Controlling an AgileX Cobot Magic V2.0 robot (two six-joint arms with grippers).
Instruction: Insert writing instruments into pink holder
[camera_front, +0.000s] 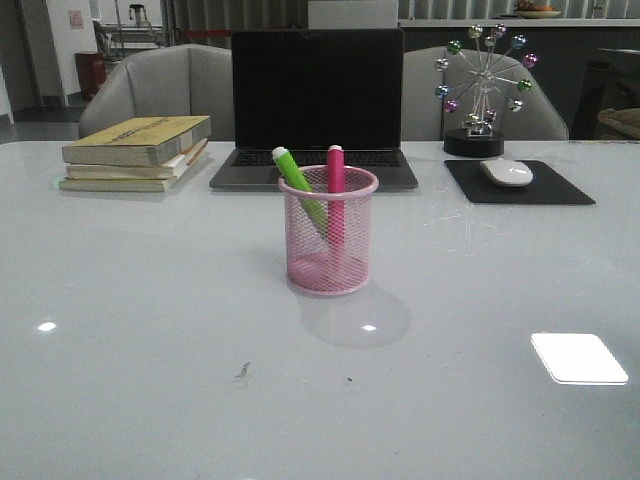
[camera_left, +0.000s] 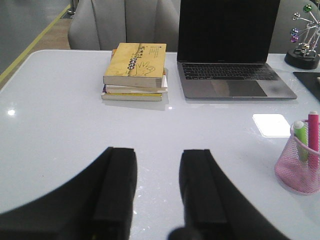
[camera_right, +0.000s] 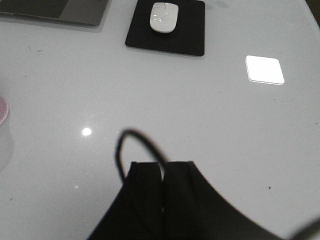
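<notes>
Item 1: round pink wire-mesh holder (camera_front: 328, 232), upright at the middle of the pale glossy table (camera_front: 140, 330), well in front of the open dark laptop (camera_front: 317, 100). Contents: 2 markers.

Item 2: bright green marker with white tip (camera_front: 296, 180), leaning toward the robot's left against the rim, its tip clear of the top.

Item 3: magenta marker (camera_front: 335, 190), near upright beside the green one. Both stand on the cup's base, so the insertion reads as complete.

Item 4: left gripper (camera_left: 157, 192), black fingers spread apart, nothing between them, above bare table well clear of the cup.

Item 5: right gripper (camera_right: 162, 192), fingers pressed together on nothing, away from the cup, nearer the white mouse (camera_right: 164, 17) on its black pad (camera_right: 190, 35). Likely parked after release.

Also present: stack of 3 books (camera_front: 138, 152).
</notes>
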